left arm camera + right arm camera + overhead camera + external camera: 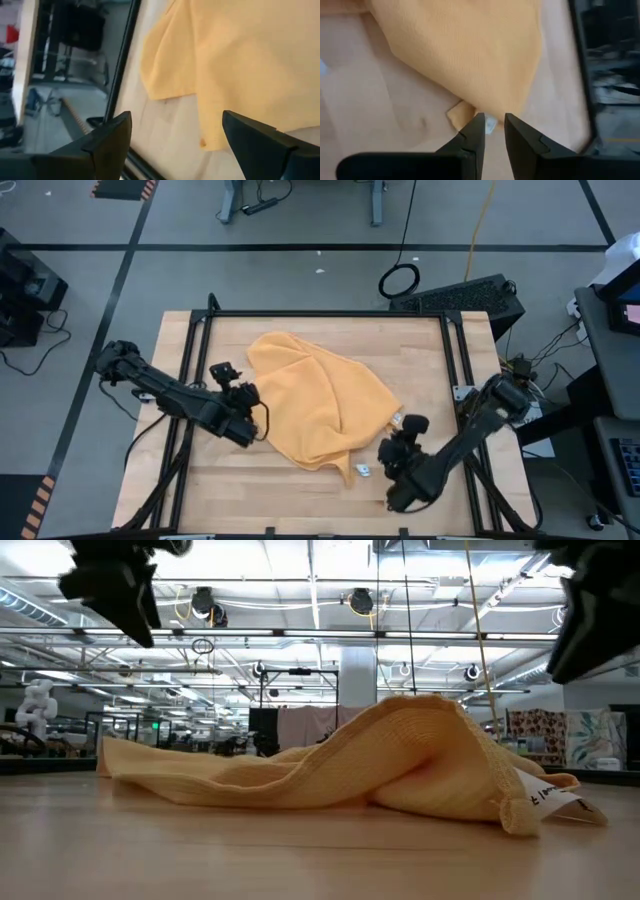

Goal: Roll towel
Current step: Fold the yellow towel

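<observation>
Towel: the towel (315, 408) is a soft yellow cloth. It lies bunched up in the middle of the bench (300, 490), with folds and humps. It is not flat and not rolled yet.
Tag: a small white tag (363, 470) pokes out at the lower right edge of the towel in the high view.
Step now: I think the job is to make the towel flat first, then roll it.
How to do it well: pick one corner with each arm and pull gently away from each other so the humps go away. Keep the cloth low on the bench so it does not flop over again. Then start at one short end and roll slowly and tightly, both sides at the same speed.
Watch out: if only the top layer is pinched, the towel can fold on itself even more.
Left arm: the left gripper (236, 398) is at the left edge of the towel in the high view.
Left jaws: they stand wide apart, with nothing between them. In the left wrist view I see bare bench and the towel's edge past them. They hold nothing.
Right arm: the right gripper (400, 446) is at the lower right of the towel, near the tag.
Right jaws: they are nearly together, with a thin gap showing. The tips point at the towel's edge by the tag, but they hold nothing that I can see.
</observation>
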Action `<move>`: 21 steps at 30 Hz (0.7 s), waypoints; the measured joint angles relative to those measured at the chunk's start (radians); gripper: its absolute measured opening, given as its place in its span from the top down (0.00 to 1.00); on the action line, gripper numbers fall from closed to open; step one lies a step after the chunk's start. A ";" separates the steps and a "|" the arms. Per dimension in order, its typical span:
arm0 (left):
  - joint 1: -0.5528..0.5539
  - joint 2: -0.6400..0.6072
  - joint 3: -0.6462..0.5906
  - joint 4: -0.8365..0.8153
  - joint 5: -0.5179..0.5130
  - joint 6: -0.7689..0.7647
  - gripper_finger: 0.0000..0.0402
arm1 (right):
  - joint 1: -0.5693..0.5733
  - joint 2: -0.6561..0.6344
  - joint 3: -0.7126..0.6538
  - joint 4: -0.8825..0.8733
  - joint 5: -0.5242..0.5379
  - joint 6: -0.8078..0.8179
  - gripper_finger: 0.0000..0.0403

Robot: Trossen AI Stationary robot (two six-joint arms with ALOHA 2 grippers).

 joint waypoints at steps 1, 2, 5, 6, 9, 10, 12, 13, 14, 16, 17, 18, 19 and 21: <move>-0.015 -0.007 0.000 0.027 0.001 0.000 0.22 | -0.010 -0.039 -0.024 0.037 -0.009 -0.023 0.84; -0.030 -0.012 0.000 0.070 0.000 0.000 0.22 | -0.018 -0.080 -0.051 0.073 -0.019 -0.035 0.84; -0.071 -0.012 0.000 0.292 -0.004 0.040 0.22 | -0.022 -0.220 -0.178 0.199 -0.054 0.007 0.82; -0.087 -0.006 -0.003 0.388 -0.007 0.078 0.22 | -0.015 -0.267 -0.230 0.252 -0.065 0.045 0.81; -0.131 0.032 -0.041 0.743 -0.007 0.266 0.22 | 0.012 -0.387 -0.393 0.457 -0.086 0.162 0.75; -0.142 0.050 -0.060 0.866 -0.006 0.343 0.22 | 0.019 -0.414 -0.445 0.530 -0.088 0.198 0.73; -0.153 0.093 -0.089 1.087 -0.002 0.481 0.22 | 0.025 -0.442 -0.540 0.661 -0.093 0.258 0.68; -0.152 0.122 -0.099 1.182 0.003 0.537 0.22 | 0.024 -0.445 -0.582 0.716 -0.091 0.276 0.66; -0.151 0.150 -0.108 1.260 0.011 0.584 0.22 | 0.022 -0.443 -0.621 0.760 -0.084 0.294 0.63; -0.142 0.217 -0.117 1.361 0.031 0.641 0.22 | 0.013 -0.425 -0.684 0.828 -0.075 0.330 0.60; -0.135 0.250 -0.117 1.403 0.038 0.657 0.22 | 0.006 -0.412 -0.707 0.850 -0.074 0.351 0.58; -0.127 0.280 -0.117 1.433 0.050 0.659 0.22 | 0.000 -0.402 -0.723 0.859 -0.072 0.371 0.57; -0.119 0.307 -0.117 1.455 0.058 0.659 0.22 | -0.002 -0.392 -0.732 0.860 -0.059 0.393 0.56; -0.102 0.358 -0.117 1.499 0.090 0.647 0.22 | -0.004 -0.369 -0.734 0.861 -0.024 0.415 0.55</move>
